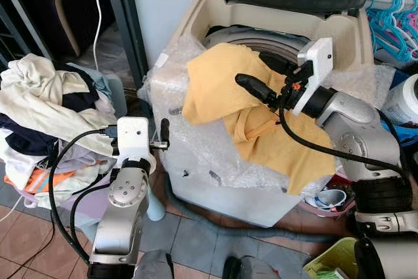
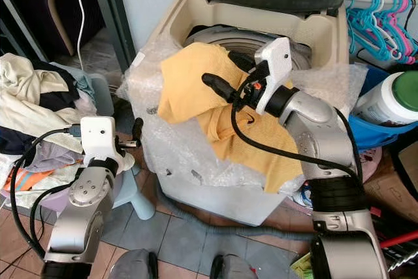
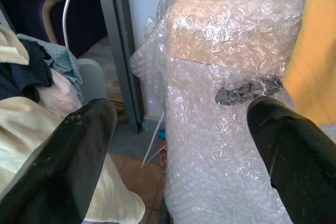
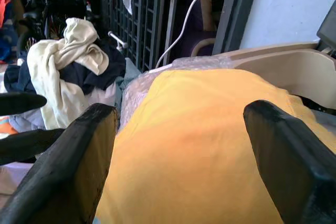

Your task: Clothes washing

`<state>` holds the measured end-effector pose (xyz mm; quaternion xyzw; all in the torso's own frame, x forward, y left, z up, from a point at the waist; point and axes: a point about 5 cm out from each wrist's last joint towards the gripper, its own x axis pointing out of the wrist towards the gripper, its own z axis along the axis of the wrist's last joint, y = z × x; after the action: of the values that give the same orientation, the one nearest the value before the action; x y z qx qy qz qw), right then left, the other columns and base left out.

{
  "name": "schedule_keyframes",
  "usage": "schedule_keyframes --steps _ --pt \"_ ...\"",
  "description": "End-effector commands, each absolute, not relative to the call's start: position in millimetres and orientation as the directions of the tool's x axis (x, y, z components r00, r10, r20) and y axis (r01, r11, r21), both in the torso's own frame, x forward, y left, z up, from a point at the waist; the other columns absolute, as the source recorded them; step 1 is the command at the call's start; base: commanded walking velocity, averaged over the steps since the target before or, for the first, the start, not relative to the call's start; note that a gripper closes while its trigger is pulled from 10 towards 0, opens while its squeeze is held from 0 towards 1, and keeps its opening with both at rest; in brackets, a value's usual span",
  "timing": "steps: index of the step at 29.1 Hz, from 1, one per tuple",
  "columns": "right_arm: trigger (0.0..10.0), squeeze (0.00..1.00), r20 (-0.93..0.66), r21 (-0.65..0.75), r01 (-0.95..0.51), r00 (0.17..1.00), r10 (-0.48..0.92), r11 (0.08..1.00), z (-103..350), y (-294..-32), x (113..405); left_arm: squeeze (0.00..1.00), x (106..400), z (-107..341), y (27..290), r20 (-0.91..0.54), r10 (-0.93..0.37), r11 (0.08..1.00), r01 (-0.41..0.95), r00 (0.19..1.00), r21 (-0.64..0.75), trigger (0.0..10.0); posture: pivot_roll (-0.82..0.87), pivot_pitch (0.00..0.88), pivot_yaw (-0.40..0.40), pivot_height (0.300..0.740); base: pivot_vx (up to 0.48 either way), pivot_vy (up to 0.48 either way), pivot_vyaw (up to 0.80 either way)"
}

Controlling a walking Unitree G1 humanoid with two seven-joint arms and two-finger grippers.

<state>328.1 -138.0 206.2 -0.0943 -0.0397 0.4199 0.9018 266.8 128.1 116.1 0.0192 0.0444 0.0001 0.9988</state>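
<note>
Here, a yellow garment (image 1: 241, 106) is seen draped over the front rim of the washing machine (image 1: 274, 24), part of it reaching toward the drum opening and the rest hung down the bubble wrap (image 1: 196, 155) that covers the machine's front. The right gripper (image 1: 261, 76) is held just above the garment, its two black fingers spread apart with nothing clamped between them; in the right wrist view the yellow cloth is seen between the parted fingers (image 4: 68, 166). The left gripper (image 1: 163, 134) is raised beside the wrapped front corner of the machine, its fingers (image 3: 63, 166) likewise spread wide and empty. A pile of clothes (image 1: 46, 115) is heaped to the robot's left, well apart from the machine. Blue and pink hangers (image 1: 395, 21) are seen at the far right, beside a white jar (image 2: 392, 99) with a green lid
</note>
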Motion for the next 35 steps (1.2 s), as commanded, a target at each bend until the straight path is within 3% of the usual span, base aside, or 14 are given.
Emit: schedule_keyframes --steps 1,3,4,5,7,13,18,24,27,30,31,34,35 --pt "10.0 0.0 -0.104 -0.315 -0.692 0.706 0.701 0.65 191.6 -137.5 334.6 0.0 268.3 114.8 125.7 -0.096 -0.009 0.999 0.013 0.995 0.04 10.0 0.05 0.041 0.0 0.74 0.0 0.0 0.0" --pt "10.0 0.0 -0.118 -0.354 -0.649 0.746 0.656 0.674 186.8 -137.1 338.8 0.0 268.2 115.0 125.4 -0.095 -0.013 0.999 0.017 0.995 0.04 10.0 0.05 0.041 0.0 0.74 0.0 0.0 0.0" --pt "7.7 0.0 -0.119 -0.359 -0.609 0.782 0.612 0.708 182.8 -136.4 342.4 0.0 268.1 114.8 125.0 -0.097 -0.016 0.999 0.02 0.995 0.041 10.0 0.06 0.041 -0.003 0.74 0.0 0.0 0.0" --pt "7.7 0.0 -0.124 -0.361 -0.593 0.796 0.593 0.72 180.2 -136.0 343.8 0.0 268.2 114.7 124.9 -0.098 -0.017 0.999 0.021 0.995 0.042 10.0 0.06 0.041 -0.003 0.74 0.0 0.0 0.0" --pt "0.0 0.0 -0.149 -0.351 -0.546 0.835 0.53 0.761 171.0 -138.5 347.4 0.0 268.2 114.1 124.5 -0.102 -0.018 0.999 0.023 0.995 0.041 10.0 0.06 0.041 -0.004 0.74 0.0 0.0 0.0" --pt "0.0 0.0 -0.116 -0.338 -0.409 0.912 0.394 0.848 170.9 -151.8 359.0 0.0 267.8 112.6 124.0 -0.111 -0.017 0.999 0.023 0.994 0.046 10.0 0.06 0.04 -0.004 0.74 0.0 0.0 0.0" --pt "0.0 0.0 -0.029 -0.221 -0.175 0.984 0.173 0.959 204.7 -179.3 392.0 0.0 268.9 110.2 122.1 -0.123 -0.023 0.998 0.029 0.992 0.049 10.0 0.05 0.036 -0.003 0.74 0.0 0.0 0.0" --pt "0.0 0.0 0.087 -0.146 -0.051 0.994 0.064 0.988 260.3 -187.7 415.6 0.0 271.0 110.4 119.6 -0.121 -0.025 0.998 0.032 0.992 0.054 10.0 0.05 0.03 -0.007 0.74 0.0 0.0 0.0" --pt "0.0 0.0 0.19 -0.124 -0.057 0.979 0.08 0.991 292.3 -183.5 418.9 0.0 271.8 110.7 120.5 -0.116 -0.015 0.998 0.022 0.993 0.06 10.0 0.06 0.028 -0.017 0.74 0.0 0.0 0.0" --pt "0.0 0.0 0.22 -0.21 -0.138 0.958 0.185 0.968 306.8 -176.9 418.8 0.0 270.3 110.3 124.0 -0.113 0.02 0.998 -0.014 0.993 0.058 10.0 0.07 0.026 -0.029 0.74 0.0 0.0 0.0" --pt "7.9 0.0 0.179 -0.286 -0.213 0.946 0.271 0.934 297.0 -174.8 416.2 0.0 269.1 109.0 125.8 -0.12 0.041 0.998 -0.035 0.992 0.049 10.0 0.07 0.026 -0.034 0.74 0.0 0.0 0.0" --pt "8.6 0.0 0.133 -0.335 -0.357 0.898 0.419 0.872 282.5 -169.8 409.5 0.0 268.4 107.5 126.8 -0.134 0.059 0.998 -0.057 0.989 0.017 10.0 0.07 0.027 -0.035 0.74 0.0 0.0 0.0" --pt "10.0 0.0 0.108 -0.347 -0.424 0.868 0.485 0.837 272.9 -170.5 402.8 0.0 268.6 108.4 126.6 -0.128 0.053 0.998 -0.05 0.99 0.022 10.0 0.06 0.03 -0.032 0.74 0.0 0.0 0.0"
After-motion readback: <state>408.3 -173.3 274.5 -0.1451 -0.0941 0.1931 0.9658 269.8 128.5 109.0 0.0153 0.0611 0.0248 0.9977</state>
